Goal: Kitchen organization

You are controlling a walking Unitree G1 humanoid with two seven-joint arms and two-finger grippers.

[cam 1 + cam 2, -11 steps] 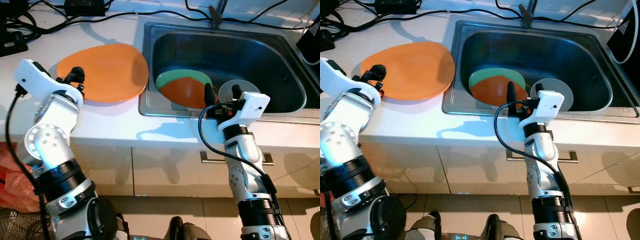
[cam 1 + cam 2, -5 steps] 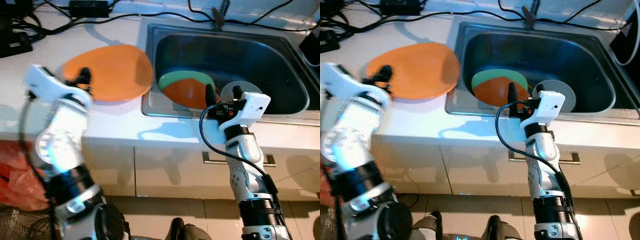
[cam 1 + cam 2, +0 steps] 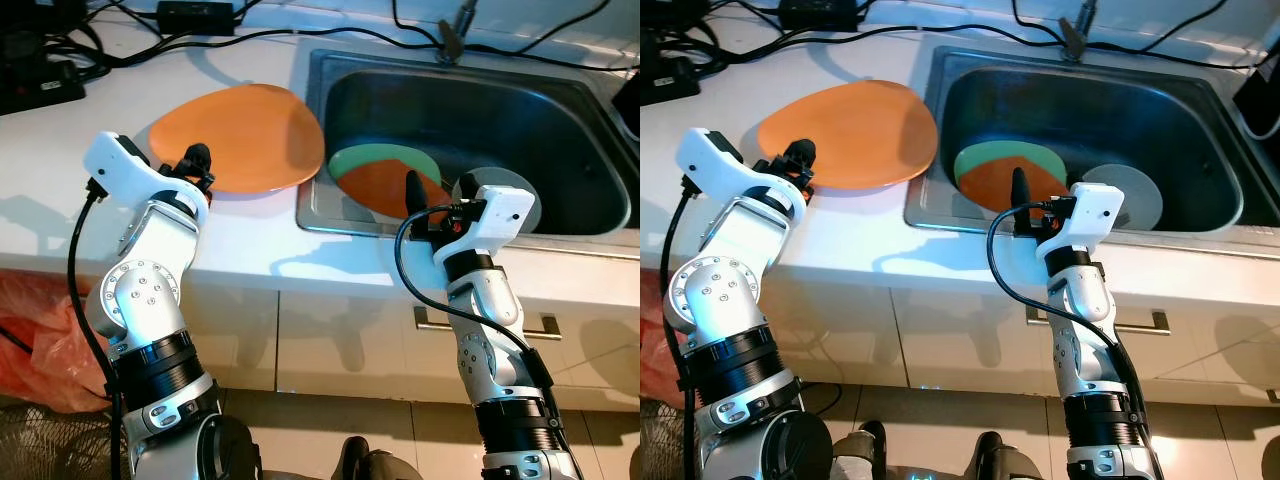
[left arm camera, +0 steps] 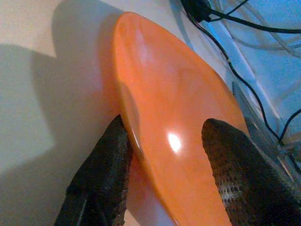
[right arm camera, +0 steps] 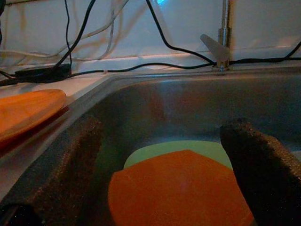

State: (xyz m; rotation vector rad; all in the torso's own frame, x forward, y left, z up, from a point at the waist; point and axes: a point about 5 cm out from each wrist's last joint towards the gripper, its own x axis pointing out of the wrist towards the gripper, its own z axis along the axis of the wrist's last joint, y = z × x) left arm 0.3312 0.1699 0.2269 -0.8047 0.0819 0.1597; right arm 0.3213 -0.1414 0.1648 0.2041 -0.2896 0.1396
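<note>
Since the earlier frames the left arm has swung in, so the left gripper (image 3: 197, 163) now sits at the near rim of the big orange plate (image 3: 245, 137) on the white counter (image 3: 60, 140). The camera shifted too, and the earlier blur is gone.

Head views hide the fingertips. The left wrist view shows one textured black finger (image 4: 101, 169) under the rim and the other over the glossy top, a narrow spread straddling the edge; firm clamp or not, cannot tell.

Right gripper (image 3: 436, 192) hangs over the front lip of the steel sink (image 3: 590, 150), fingers wide, holding nothing. Inside: a small orange plate (image 5: 181, 188) lying on a green plate (image 3: 375, 158), and a grey disc (image 3: 1125, 198) beside them, partly hidden by the wrist. Black cables (image 3: 260, 35) run along the back.
</note>
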